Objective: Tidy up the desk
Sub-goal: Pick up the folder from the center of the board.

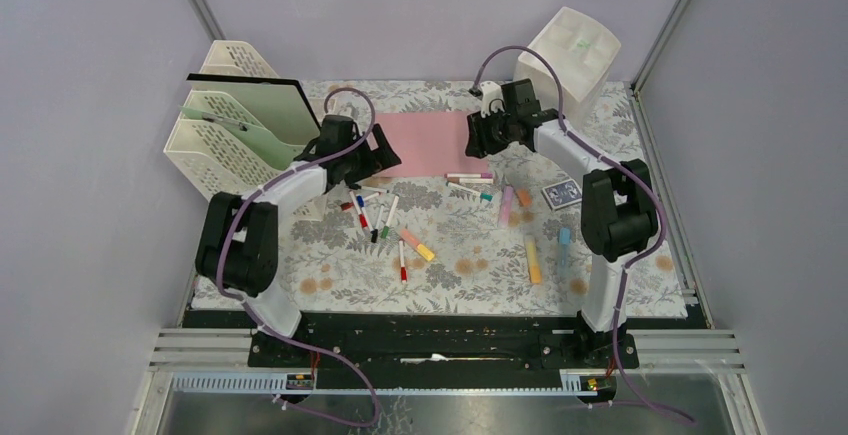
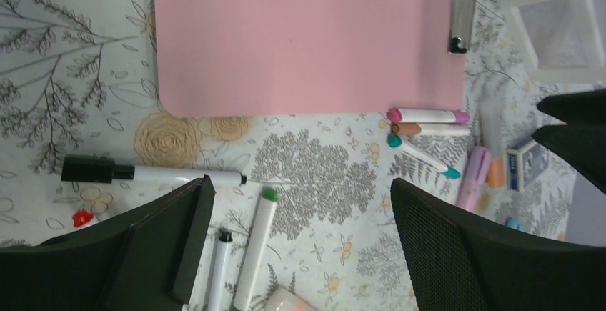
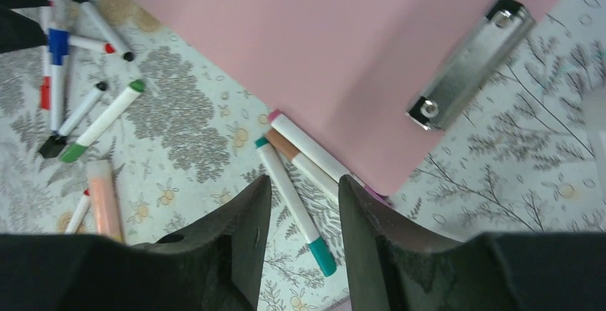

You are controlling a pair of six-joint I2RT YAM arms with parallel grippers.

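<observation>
Right pincer (image 3: 304, 186) blocks the clip (image 3: 468, 64) overhead; wrist views show it.

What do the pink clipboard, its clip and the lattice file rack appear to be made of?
Pink clipboard: probably plastic with a matte finish; the colour is uniform, the corner is rounded and no grain shows.
Clip: metal, with a bright silver sheen and a visible rivet.
Lattice file rack: likely moulded plastic, cream, with a regular grid of holes.
</observation>
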